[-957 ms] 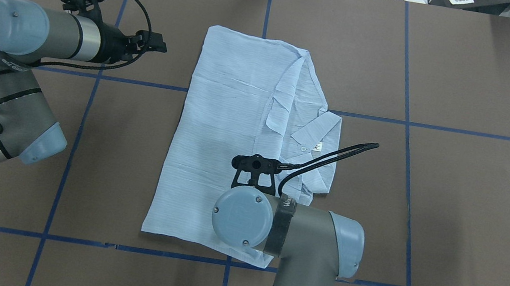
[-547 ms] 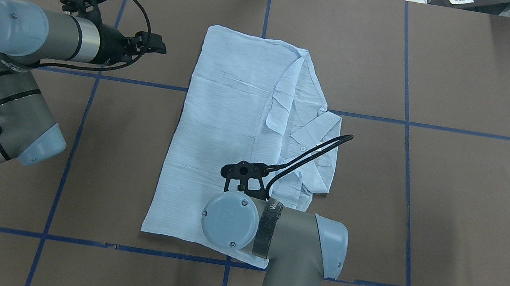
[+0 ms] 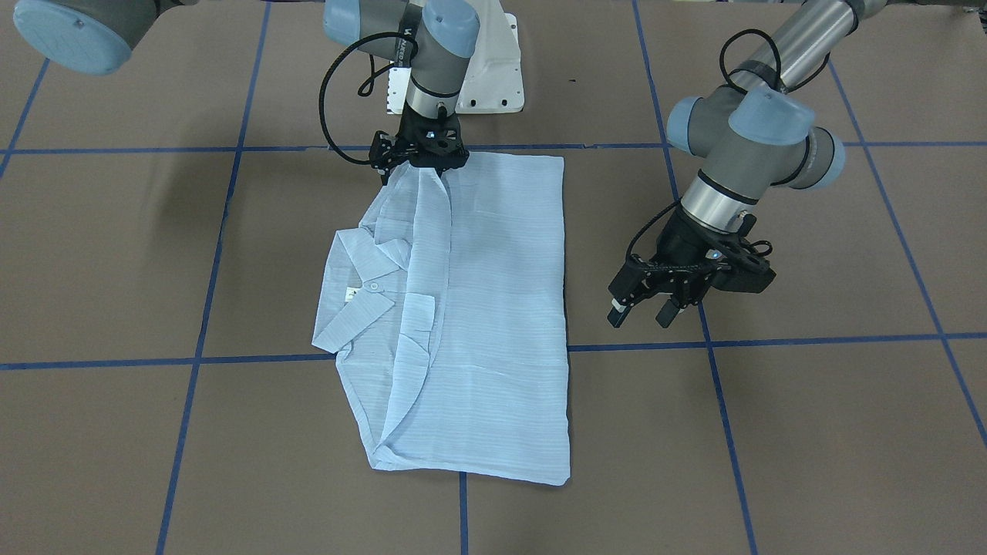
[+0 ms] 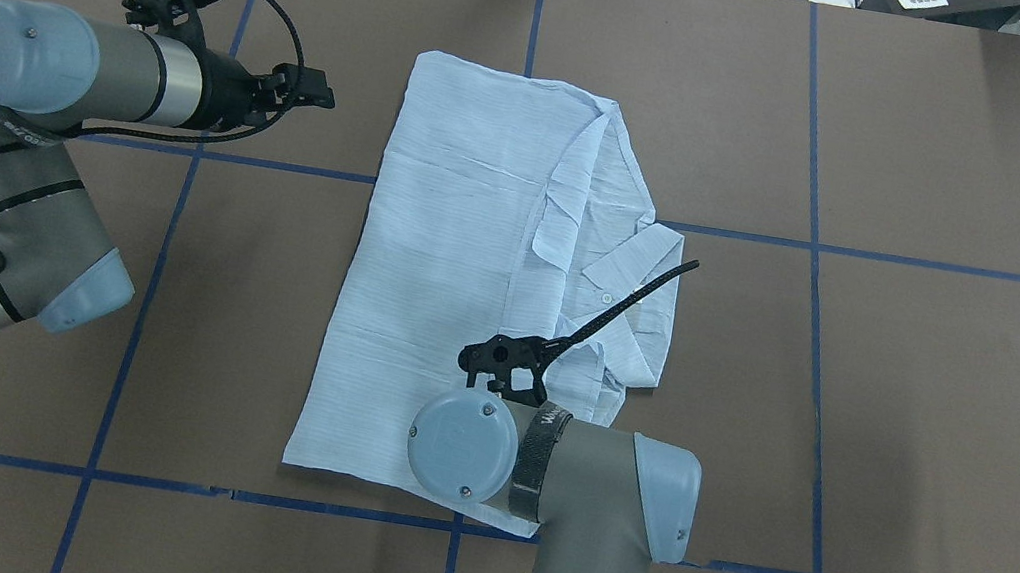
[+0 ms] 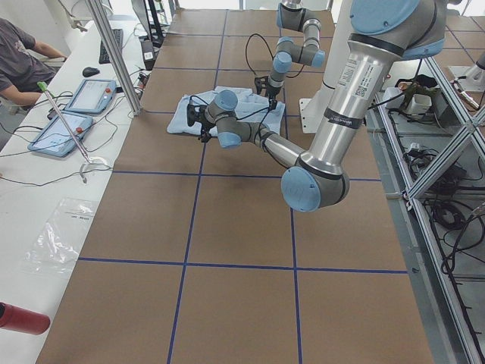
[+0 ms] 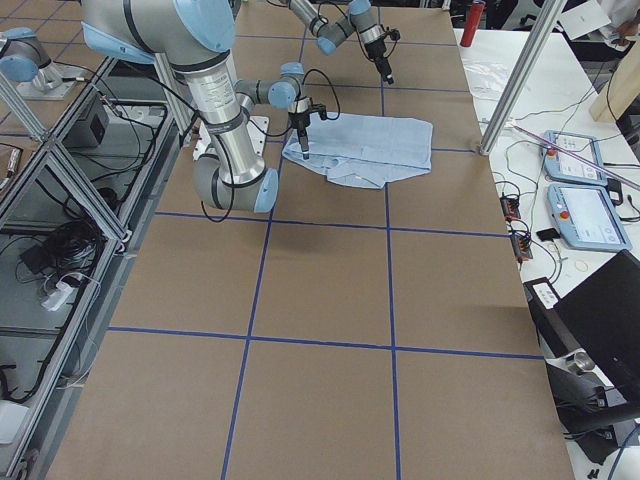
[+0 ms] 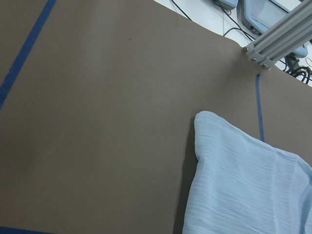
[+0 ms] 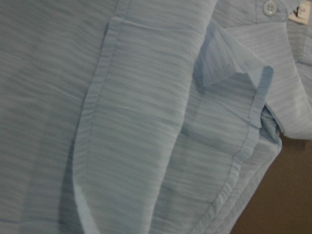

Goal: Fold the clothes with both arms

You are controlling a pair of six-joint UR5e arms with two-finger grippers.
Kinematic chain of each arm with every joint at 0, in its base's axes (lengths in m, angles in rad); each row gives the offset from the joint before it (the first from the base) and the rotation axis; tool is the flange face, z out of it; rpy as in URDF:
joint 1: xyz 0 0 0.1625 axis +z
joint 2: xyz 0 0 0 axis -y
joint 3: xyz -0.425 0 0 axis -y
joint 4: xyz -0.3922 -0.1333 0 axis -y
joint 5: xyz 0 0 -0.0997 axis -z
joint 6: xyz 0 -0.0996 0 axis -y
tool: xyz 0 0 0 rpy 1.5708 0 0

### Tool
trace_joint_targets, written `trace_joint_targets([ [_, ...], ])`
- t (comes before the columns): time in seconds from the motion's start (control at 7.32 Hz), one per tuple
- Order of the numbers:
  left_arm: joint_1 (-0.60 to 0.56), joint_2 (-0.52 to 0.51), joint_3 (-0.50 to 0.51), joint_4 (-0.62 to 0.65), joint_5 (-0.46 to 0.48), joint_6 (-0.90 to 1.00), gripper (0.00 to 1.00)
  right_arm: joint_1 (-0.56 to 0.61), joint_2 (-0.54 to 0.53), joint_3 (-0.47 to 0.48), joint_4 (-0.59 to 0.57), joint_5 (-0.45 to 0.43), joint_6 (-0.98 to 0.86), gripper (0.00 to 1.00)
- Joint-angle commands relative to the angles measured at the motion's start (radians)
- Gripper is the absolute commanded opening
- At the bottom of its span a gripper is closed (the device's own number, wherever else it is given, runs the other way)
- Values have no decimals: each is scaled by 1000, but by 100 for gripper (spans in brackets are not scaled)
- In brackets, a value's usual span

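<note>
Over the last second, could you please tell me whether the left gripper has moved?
No. The left gripper holds the same spot beyond the blue tape line, left of the shirt.

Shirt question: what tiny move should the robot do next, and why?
Probably the right gripper should pinch the shirt's edge nearest the robot. It points down right at that edge, and it has not gripped yet. The left gripper hangs open beside the shirt, touching nothing.

Pale blue finely striped shirt [image 4: 442, 266], brown blue-lined table [image 4: 936, 411]
</note>
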Motion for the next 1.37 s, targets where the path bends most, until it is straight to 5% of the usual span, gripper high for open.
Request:
trace_joint_targets([
  [0.0, 0, 0, 0, 0, 0, -1, 100, 3, -153, 196, -84, 2, -11, 100],
  [0.14, -1, -2, -3, 0, 0, -1, 100, -4, -235, 293, -103, 2, -19, 100],
  [0.68, -3, -5, -23, 38, 0, -1, 100, 17, -217, 300, -102, 13, 4, 100],
  [0.82, -3, -6, -29, 38, 0, -1, 100, 28, -178, 301, -88, 13, 135, 100],
  [1.23, -5, 1, -38, 41, 0, -1, 100, -16, -165, 248, 182, -6, 950, 100],
])
